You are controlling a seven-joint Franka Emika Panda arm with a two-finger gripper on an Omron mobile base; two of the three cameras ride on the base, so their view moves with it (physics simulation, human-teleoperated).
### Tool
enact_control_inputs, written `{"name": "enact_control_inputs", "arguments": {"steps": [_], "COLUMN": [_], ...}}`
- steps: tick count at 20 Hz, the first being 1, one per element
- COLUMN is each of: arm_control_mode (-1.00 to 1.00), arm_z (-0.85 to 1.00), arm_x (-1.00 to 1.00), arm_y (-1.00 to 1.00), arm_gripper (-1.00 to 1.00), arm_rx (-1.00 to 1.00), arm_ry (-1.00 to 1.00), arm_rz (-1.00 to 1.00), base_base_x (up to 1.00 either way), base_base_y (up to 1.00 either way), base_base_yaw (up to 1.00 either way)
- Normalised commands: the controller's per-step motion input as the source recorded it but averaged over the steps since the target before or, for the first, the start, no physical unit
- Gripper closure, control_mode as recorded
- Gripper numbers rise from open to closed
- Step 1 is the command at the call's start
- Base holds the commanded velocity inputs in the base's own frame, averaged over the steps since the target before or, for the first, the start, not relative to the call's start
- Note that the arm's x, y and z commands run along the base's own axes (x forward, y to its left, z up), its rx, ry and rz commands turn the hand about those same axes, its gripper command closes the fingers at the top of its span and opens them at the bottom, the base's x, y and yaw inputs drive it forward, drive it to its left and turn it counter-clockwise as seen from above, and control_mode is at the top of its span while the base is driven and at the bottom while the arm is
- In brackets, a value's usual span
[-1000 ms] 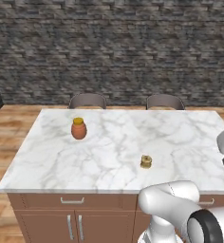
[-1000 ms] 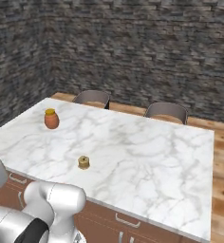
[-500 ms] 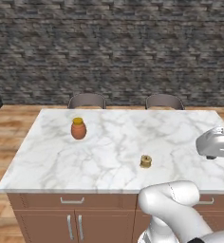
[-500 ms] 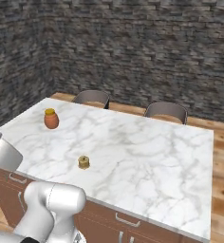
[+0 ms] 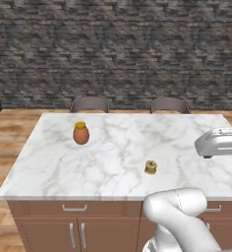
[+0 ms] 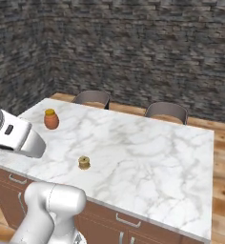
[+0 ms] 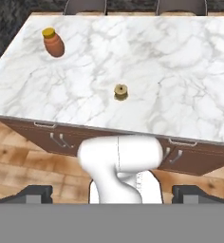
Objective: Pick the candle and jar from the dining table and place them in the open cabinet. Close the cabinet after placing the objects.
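Dark fingertips of the claw [image 7: 112, 193] stand spread wide at the lower corners of the hand view, holding nothing, high above the near edge of the counter [image 5: 118, 147]. Out from it, the small tan-gold candle [image 7: 121, 91] sits alone on the white marble, toward the near edge. Well apart, near the far left corner, stands a small orange pot [image 5: 81, 133] with a yellow lid. Two grey chairs [image 6: 91, 98] wait beyond the far edge.
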Motion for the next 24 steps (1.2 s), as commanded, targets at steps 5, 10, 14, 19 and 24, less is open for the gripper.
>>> {"name": "enact_control_inputs", "arguments": {"steps": [5, 10, 14, 19, 24], "arm_control_mode": [-1.0, -1.0, -1.0, -1.0, -1.0], "arm_z": [-0.43, -0.17, -0.1, 0.0, -0.15], "arm_x": [0.38, 0.13, 0.11, 0.13, 0.2], "arm_y": [0.0, 0.0, 0.0, 0.0, 0.0], "arm_gripper": [-1.0, -1.0, -1.0, -1.0, -1.0], "arm_rx": [0.0, 0.0, -0.01, -0.03, -0.02], "arm_ry": [0.02, 0.0, 0.0, 0.0, 0.03], "arm_rz": [0.11, 0.08, 0.03, 0.0, 0.0], "base_base_x": [0.0, 0.0, 0.0, 0.0, 0.0], "base_base_y": [0.0, 0.0, 0.0, 0.0, 0.0], "base_base_yaw": [0.0, 0.0, 0.0, 0.0, 0.0]}}
